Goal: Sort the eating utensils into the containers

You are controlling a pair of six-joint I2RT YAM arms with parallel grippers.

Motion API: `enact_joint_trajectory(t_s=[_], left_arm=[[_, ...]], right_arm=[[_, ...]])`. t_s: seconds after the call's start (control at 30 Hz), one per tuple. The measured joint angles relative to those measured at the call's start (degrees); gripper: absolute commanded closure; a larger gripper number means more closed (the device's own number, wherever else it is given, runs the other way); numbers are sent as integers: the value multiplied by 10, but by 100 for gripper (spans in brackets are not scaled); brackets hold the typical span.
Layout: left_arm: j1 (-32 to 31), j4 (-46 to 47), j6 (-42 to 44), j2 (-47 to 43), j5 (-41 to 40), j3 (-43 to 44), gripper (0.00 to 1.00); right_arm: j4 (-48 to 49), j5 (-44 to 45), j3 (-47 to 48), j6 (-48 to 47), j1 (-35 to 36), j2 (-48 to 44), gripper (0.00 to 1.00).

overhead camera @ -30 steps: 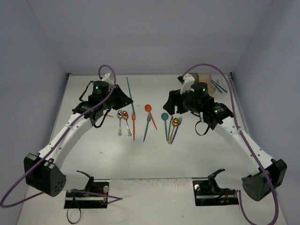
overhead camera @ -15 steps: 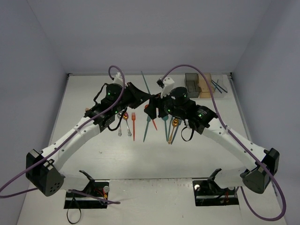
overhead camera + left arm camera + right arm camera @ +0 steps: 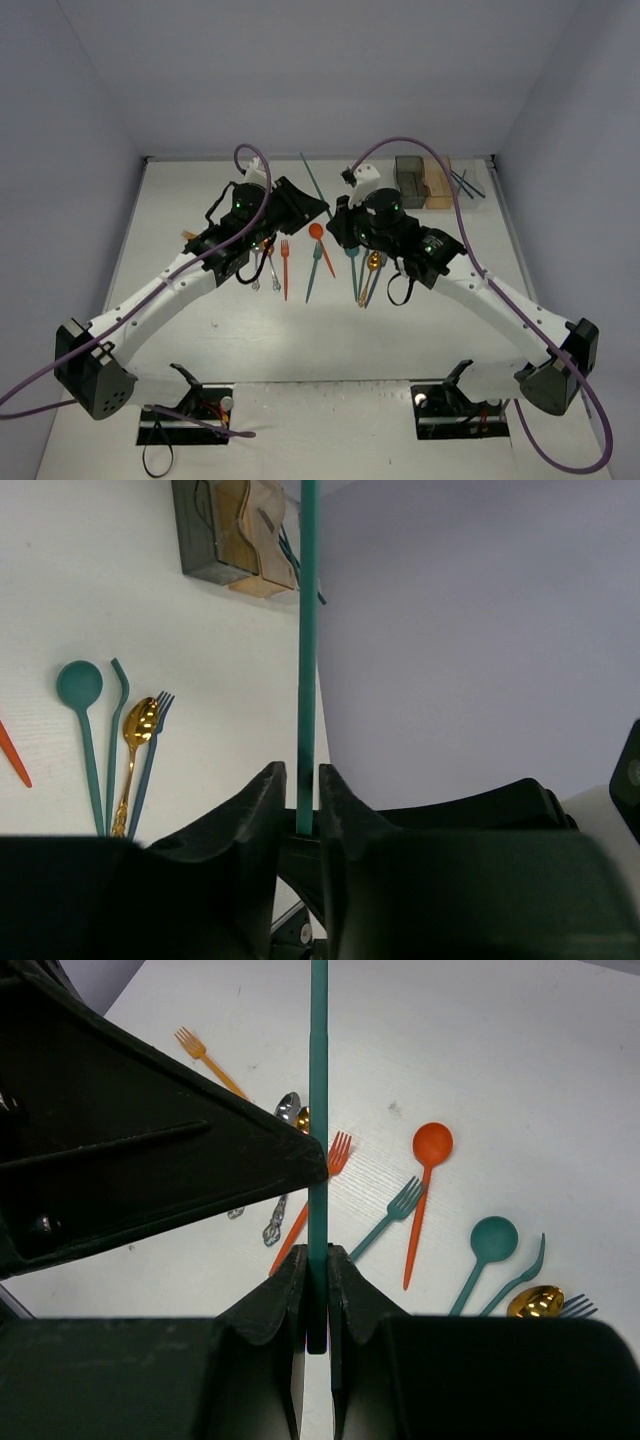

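A long teal chopstick (image 3: pixel 313 183) hangs in the air above the middle of the table, between both grippers. My right gripper (image 3: pixel 317 1260) is shut on one end of it (image 3: pixel 318 1080). My left gripper (image 3: pixel 302 780) surrounds it near the same end, open a little, with a thin gap on each side of the stick. In the top view the left gripper (image 3: pixel 318 208) and right gripper (image 3: pixel 335 225) almost touch. Below lie an orange spoon (image 3: pixel 318 232), orange fork (image 3: pixel 285 265), teal fork (image 3: pixel 314 268), teal spoon (image 3: pixel 352 255) and gold spoon (image 3: pixel 372 265). The containers, dark grey (image 3: pixel 410 178) and tan (image 3: pixel 436 182), stand at the back right.
A clear bin (image 3: pixel 462 185) with dark sticks in it adjoins the tan one. Metal spoons (image 3: pixel 272 275) lie under the left arm. A second orange fork (image 3: pixel 205 1055) lies further left. Walls close the table at the back and both sides.
Both arms swung in to meet over the table's middle, the left carrying the chopstick. The right gripper shut on the chopstick. The left jaws loosened from it.
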Motion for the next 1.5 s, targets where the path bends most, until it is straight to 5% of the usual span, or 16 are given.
enact_joint_trajectory(t_s=[0.1,0.27,0.6,0.83,1.0,1.5], left_arm=[[-2,-18,14,0,-13,-2,38],[-2,-89,64,-16,-63,-14,28],[50,-263,218,-115,-181,-24,25],[153,-313,334,-180,-191,-113,25],[167,-323,394,-183,-177,-168,25],[153,-297,444,-185,-165,-199,25]], right_arm=[[-8,8,-1,-8,-5,-6,100],[-44,11,-1,-32,-60,-9,100],[-137,32,12,-124,-241,22,100],[-177,31,92,-178,-382,161,100],[-208,30,180,-197,-457,267,100],[-239,42,391,-250,-521,472,100]])
